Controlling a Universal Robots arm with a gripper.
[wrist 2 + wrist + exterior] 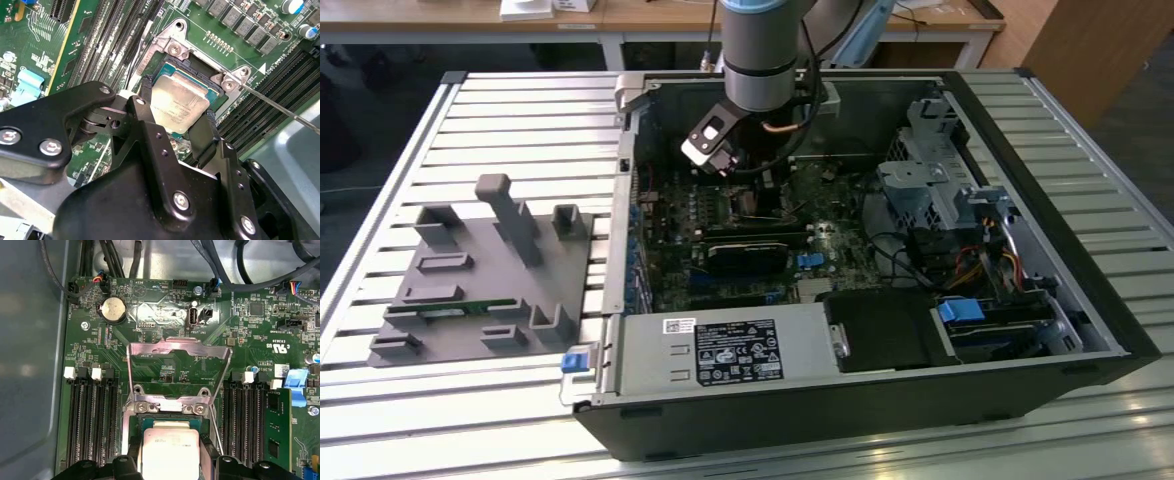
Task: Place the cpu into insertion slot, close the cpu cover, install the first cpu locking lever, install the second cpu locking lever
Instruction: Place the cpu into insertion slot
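1. The end effector (176, 107) is shut on the cpu (181, 99). In the second wrist view its two black fingers (144, 95) press against opposite edges of the chip.
2. The cpu, dull silver top upward, lies over the insertion slot (197, 67), inside its dark rim. I cannot tell whether it is fully seated.
3. In the first wrist view the cpu cover (175, 346) stands raised on its hinge just beyond the slot. The green motherboard (90, 350) shows through its window.
4. A thin metal locking lever (280, 106) runs out from the slot's corner bracket and is not latched over the cover.
5. Black memory slots (92, 425) flank the socket on both sides.
6. In the exterior view the arm reaches down into an open computer case (854, 410) lying on a slatted desk (520, 110), with the end effector low over the board.
7. A labelled power-supply box (720, 350) sits at the near edge of the case.
8. A grey fixture (480, 270) lies on the desk on the exterior view's left, well apart from the end effector.
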